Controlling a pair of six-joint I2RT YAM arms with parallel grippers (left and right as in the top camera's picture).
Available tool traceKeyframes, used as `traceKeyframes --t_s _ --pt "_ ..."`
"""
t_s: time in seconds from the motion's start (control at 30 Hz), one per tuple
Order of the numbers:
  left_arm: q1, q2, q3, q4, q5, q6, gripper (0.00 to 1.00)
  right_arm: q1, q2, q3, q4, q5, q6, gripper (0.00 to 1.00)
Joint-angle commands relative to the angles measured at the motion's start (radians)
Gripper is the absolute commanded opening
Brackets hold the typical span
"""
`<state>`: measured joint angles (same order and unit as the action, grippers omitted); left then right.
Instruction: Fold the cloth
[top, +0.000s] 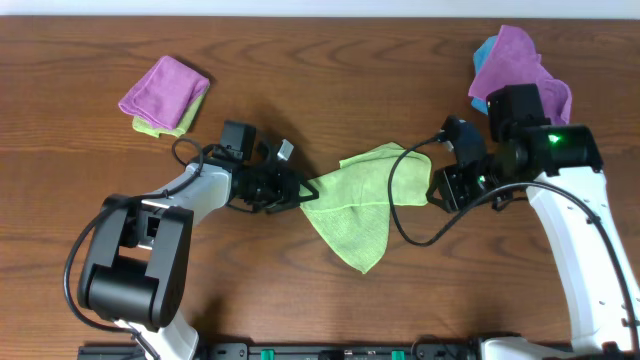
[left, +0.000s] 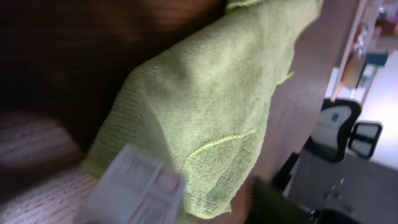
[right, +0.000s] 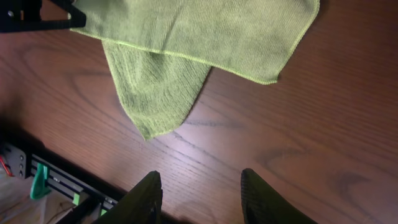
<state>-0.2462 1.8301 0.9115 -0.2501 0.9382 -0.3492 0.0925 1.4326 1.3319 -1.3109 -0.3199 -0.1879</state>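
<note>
The lime-green cloth (top: 365, 205) lies crumpled in the middle of the table, one layer lapped over another and a corner pointing at the front edge. My left gripper (top: 305, 190) is at its left corner. In the left wrist view the cloth (left: 211, 106) fills the frame and a white label on one finger shows blurred at the bottom left. One dark finger (left: 273, 202) stands clear of the cloth's edge, so the jaws look open. My right gripper (top: 437, 190) sits just off the cloth's right edge. Its fingers (right: 146, 199) are open over bare wood, with the cloth (right: 186, 31) ahead of them.
A purple cloth (top: 165, 85) on a green one (top: 160, 125) lies at the back left. Purple (top: 520, 60) and blue (top: 485, 55) cloths are piled at the back right behind the right arm. The table's front rail (right: 56, 180) runs close by.
</note>
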Motion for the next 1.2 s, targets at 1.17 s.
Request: traceKeyframes --t_s 1.17 --pt "0.156 0.011 0.006 0.288 -0.059 -0.285 0.06 -0.013 -0.145 -0.719 0.507 -0.584 0.281 0.45"
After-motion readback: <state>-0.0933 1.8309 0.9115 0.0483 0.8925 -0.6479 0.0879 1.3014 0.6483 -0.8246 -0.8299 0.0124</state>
